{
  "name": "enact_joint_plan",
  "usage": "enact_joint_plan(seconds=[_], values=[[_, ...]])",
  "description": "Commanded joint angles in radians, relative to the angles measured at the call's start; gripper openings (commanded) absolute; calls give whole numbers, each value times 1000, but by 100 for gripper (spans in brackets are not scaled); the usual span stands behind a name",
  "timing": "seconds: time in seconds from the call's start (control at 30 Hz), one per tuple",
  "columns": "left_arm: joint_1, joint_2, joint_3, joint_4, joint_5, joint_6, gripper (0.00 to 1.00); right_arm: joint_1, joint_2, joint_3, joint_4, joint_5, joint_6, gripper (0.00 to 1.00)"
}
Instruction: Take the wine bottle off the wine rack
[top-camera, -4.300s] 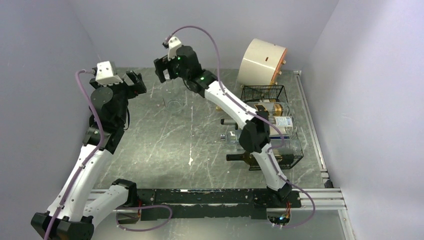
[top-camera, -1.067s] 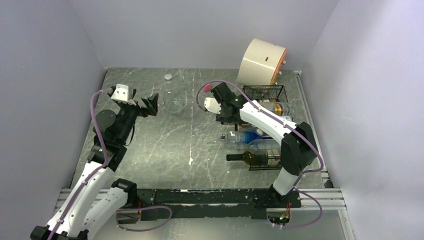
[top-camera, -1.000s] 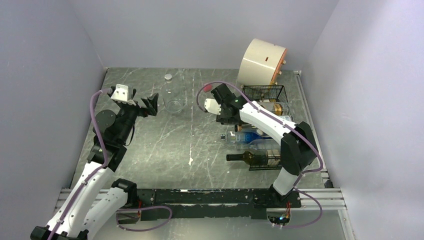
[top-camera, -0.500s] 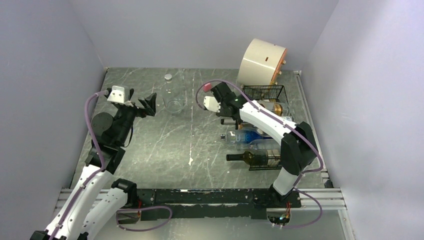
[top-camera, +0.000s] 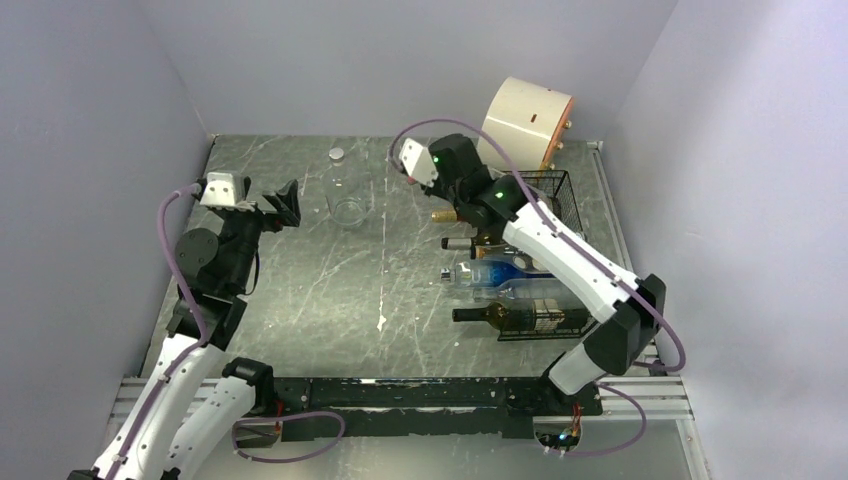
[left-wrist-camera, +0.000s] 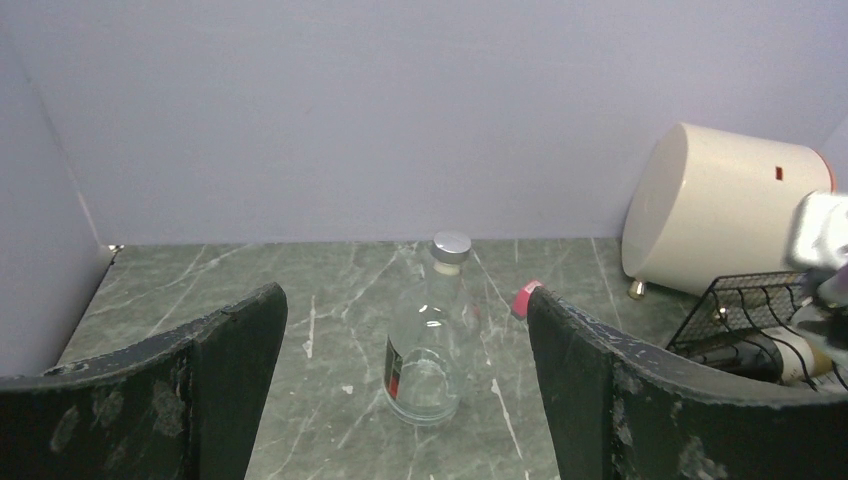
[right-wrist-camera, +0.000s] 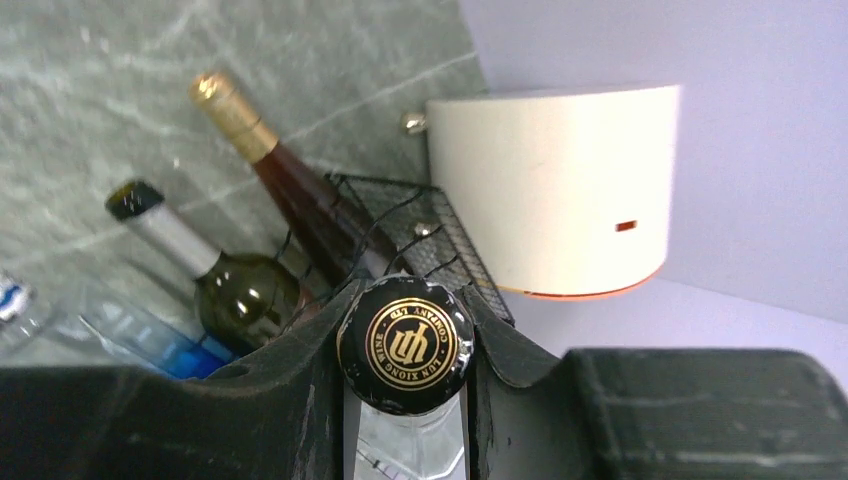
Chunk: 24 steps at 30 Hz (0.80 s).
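Grip was taken at the capped neck: the right gripper (right-wrist-camera: 404, 325) was seen clamped on the wine bottle (right-wrist-camera: 405, 350), its black-and-gold cap wedged between the fingers (right-wrist-camera: 300, 385), presumably so that the bottle could be drawn out lengthwise. It was held by the wine rack (right-wrist-camera: 425, 230), above a gold-foiled bottle (right-wrist-camera: 270, 165) and a dark green bottle (right-wrist-camera: 230, 280). Whether it was free of the wires could not be told. In the top view the clamp was hidden under the wrist (only the arm was shown). There the left gripper (top-camera: 281, 200) was shown spread wide, facing an upright clear bottle (top-camera: 348, 195), apparently parked aside.
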Motion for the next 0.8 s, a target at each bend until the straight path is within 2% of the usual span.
enact_joint_plan(seconds=[0.0,0.2,0.33,0.53,0.77], values=[[15,0,3,19,-32,-12,93,12,-110,121,85,34,18,0],[19,-4,5,13,-58,-10,93,13,-219,99,118,-34,104,0],[28,-2,1,14,-77,-19,93,13,-290,76,241,-169,192,0],[29,11,9,7,-80,-22,93,16,-255,143,268,-348,349,0],[29,-8,5,3,-99,-26,93,36,-237,52,470,-543,589,0]])
